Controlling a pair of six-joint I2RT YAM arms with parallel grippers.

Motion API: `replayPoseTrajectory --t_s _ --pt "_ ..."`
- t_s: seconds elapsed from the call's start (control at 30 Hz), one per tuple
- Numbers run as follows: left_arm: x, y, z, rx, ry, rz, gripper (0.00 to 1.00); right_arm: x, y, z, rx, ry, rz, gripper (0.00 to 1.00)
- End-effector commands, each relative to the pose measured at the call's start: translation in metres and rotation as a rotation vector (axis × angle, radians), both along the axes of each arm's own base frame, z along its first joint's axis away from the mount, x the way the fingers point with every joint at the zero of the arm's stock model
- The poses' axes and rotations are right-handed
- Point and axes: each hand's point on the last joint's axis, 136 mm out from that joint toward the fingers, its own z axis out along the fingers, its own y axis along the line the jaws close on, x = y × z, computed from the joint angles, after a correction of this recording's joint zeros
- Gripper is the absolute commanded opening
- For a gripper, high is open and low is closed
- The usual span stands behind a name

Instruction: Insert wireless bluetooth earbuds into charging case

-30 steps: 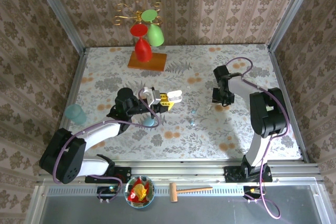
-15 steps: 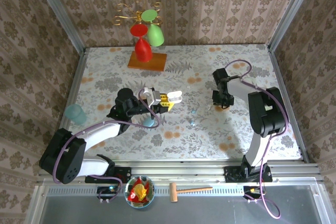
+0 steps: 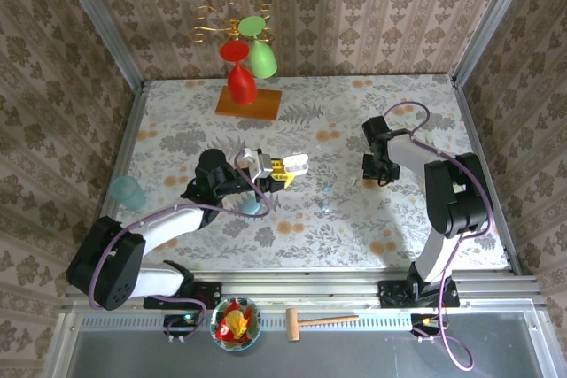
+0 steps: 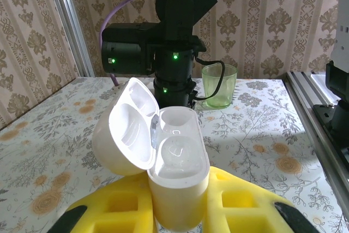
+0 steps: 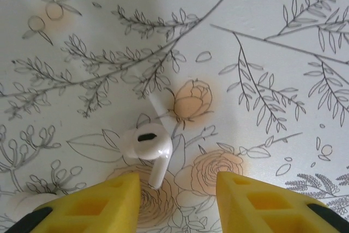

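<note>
Well, the left gripper [image 4: 179,214] is clamped on the white charging case [image 4: 175,159], lid flipped open. The right gripper [image 5: 177,188] hangs, jaws apart, over a white earbud [image 5: 146,143] lying on the table [image 5: 272,107].

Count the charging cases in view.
2. White case, lid open, clamped in the left fingers. Light blue case on the table beside the left arm. More could be hidden under the arms.
</note>
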Motion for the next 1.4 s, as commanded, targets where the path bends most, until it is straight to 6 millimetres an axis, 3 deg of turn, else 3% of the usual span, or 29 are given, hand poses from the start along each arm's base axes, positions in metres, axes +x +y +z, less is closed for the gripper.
replayPoseTrajectory --t_s 0.0,0.37,0.8,1.0,1.2,1.37 --pt "-0.005 0.0 0.003 -0.003 -0.036 -0.015 0.08 0.016 0.0 0.002 0.004 -0.019 -0.041 0.41" --pt "-0.004 -0.001 0.0 0.005 -0.039 -0.014 0.08 0.02 0.004 -0.019 0.004 0.037 -0.03 0.34" --pt "-0.002 -0.003 0.001 0.003 -0.036 -0.022 0.08 0.012 0.013 -0.01 0.033 0.035 0.052 0.16" --pt "-0.002 -0.003 0.001 0.003 -0.036 -0.021 0.08 0.006 0.024 0.002 0.094 -0.004 0.078 0.17" --pt "-0.001 -0.002 -0.001 0.008 -0.034 -0.01 0.08 -0.002 0.054 0.013 0.274 -0.044 0.138 0.18" --pt "-0.002 0.0 -0.002 0.012 -0.037 -0.001 0.08 -0.024 0.055 0.004 0.202 0.07 0.134 0.19"
